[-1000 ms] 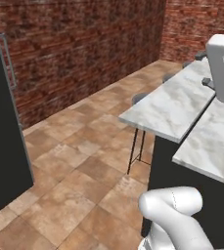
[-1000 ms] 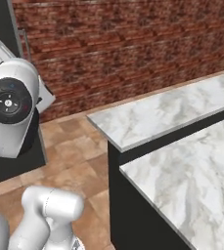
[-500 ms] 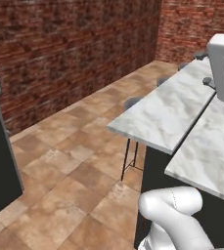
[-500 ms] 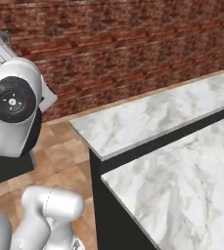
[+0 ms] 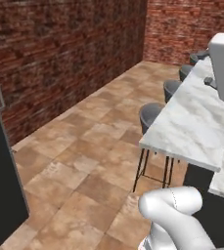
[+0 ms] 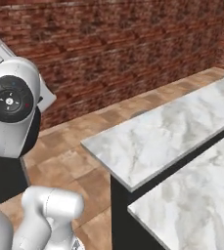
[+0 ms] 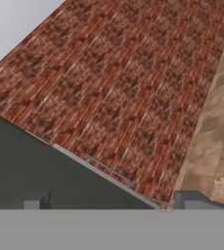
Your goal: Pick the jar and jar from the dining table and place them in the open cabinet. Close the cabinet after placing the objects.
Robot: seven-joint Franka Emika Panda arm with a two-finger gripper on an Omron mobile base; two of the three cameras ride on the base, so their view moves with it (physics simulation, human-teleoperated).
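The whole scene has slid across both base views over the last second, so the base is turning or driving, not the furniture. In the left base view the table [image 5: 191, 132] has swung from mid-frame out to 3 o'clock, and a row of stools [image 5: 152, 117] tucked under its edge has come into sight. The dark unit [image 5: 1, 195] at 9 o'clock, with its silver handle, has closed in at the frame edge. In the right base view the table's corner [image 6: 133, 161] has moved lower in the frame, with more brick wall [image 6: 108, 53] above it.

No jar can be seen on any part of the marble that shows, and the wall cabinet is not in sight either (the dark unit reaches the floor, so it is probably not the target). The robot is judged to be still in transit, with neither jar picked.

The gripper [image 7: 111, 202] looks along the brick wall and the top of a dark panel. Its two fingertips [image 7: 35, 201] stand far apart at 7 and 5 o'clock with nothing between them, so the fingers are spread and empty. That suits a first pick, once the base brings the jars within reach.
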